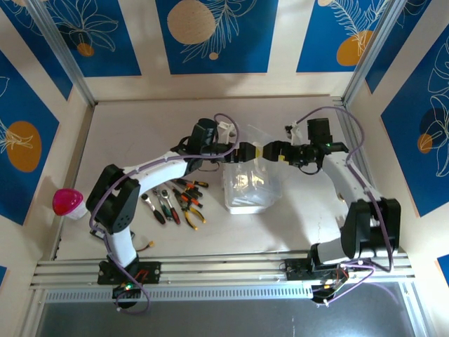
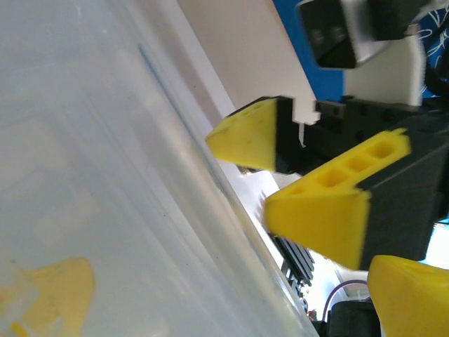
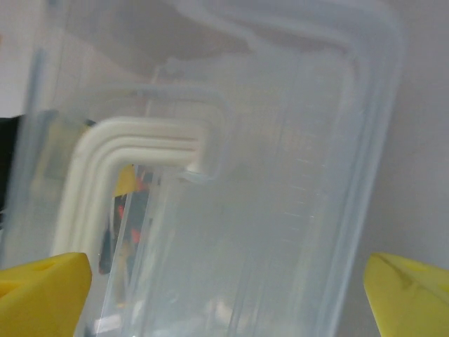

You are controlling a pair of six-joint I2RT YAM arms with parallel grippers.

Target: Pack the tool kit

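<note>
Clear case (image 2: 105,175) at left; just beside it, yellow-tipped fingers (image 2: 245,133), seemingly of the right gripper (image 2: 237,172), stand apart.

Clear plastic case (image 1: 251,184) centre; yellow/red-handled hand tools (image 1: 179,202) loose, clustered just L of it

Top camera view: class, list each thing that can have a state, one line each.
Clear case, open, looks empty.
Tools, loose on the table, outside the case.
Left gripper, open, above the case.
Right gripper, open, astride the case.
</note>
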